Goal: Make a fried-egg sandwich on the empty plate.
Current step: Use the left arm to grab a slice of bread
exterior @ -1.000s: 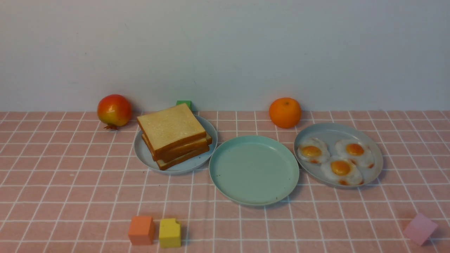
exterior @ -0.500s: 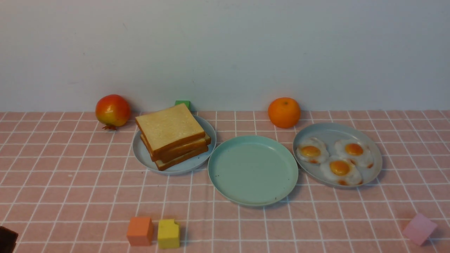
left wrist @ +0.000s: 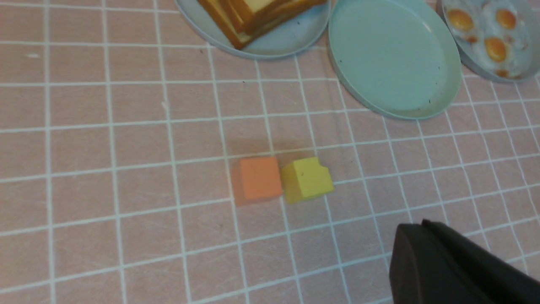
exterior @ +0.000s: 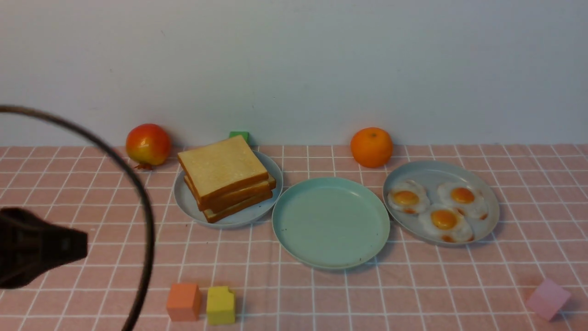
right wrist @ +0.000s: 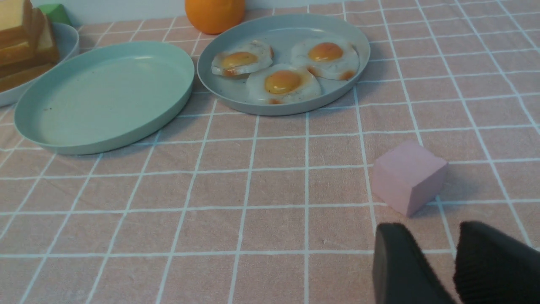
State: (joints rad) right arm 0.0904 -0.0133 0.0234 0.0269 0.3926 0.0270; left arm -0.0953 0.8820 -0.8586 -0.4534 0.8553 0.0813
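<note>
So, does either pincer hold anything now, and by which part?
Nothing is held: the left pincer is shut on nothing, the right pincer is open and empty.

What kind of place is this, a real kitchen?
Probably not a kitchen: it looks like a tabletop set up for practice. A pink checked tablecloth against a bare wall holds pretend food, toast slices and fried eggs on grey-blue plates, with an orange block and a yellow block nearby.

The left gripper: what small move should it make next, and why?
Probably the left gripper should reach forward toward the top slice of the toast stack, opening on the way. Its jaws are shut on nothing, the green plate is bare, and the toast lies on the left arm's side.
</note>
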